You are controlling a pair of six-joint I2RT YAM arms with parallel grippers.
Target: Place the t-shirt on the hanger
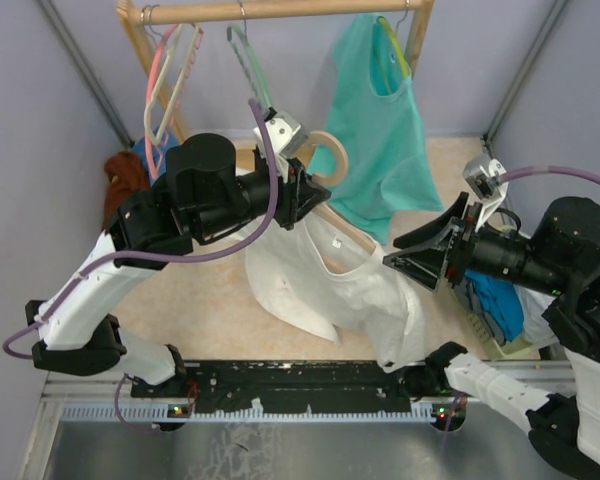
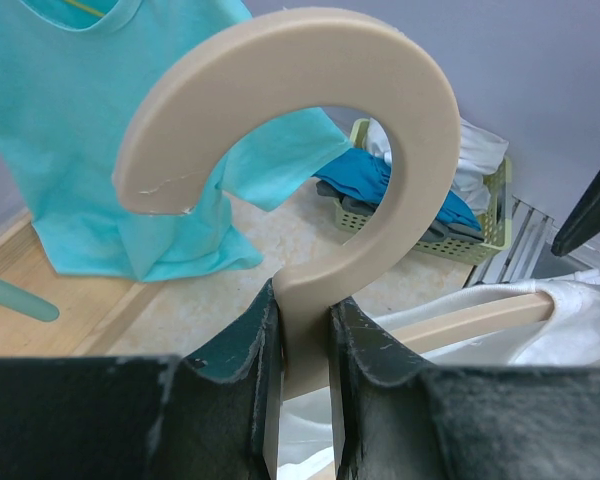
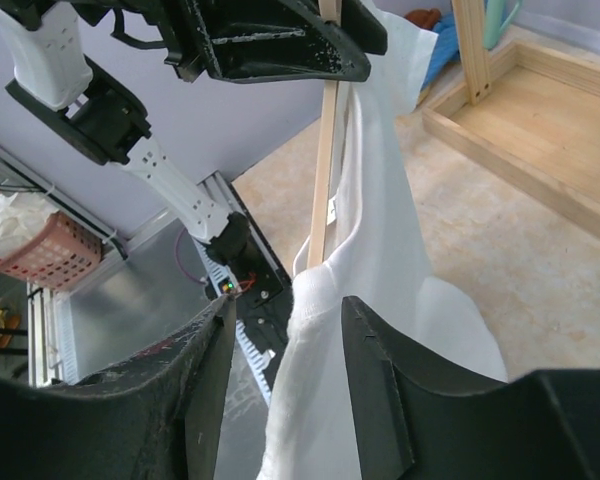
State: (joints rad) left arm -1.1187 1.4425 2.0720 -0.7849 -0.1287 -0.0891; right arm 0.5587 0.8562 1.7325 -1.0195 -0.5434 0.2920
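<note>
The t-shirt [image 1: 325, 285] is carried in the air, partly draped over the hanger [image 2: 420, 130], one arm of which is threaded through the neck opening so the cloth hangs by its own weight. The hanger is clamped at its neck by the left tool [image 2: 305, 335], leaving the hook free. The right tool [image 3: 288, 325] is spread around the shirt's bunched edge without pinching it, probably ready to draw it further on
</note>
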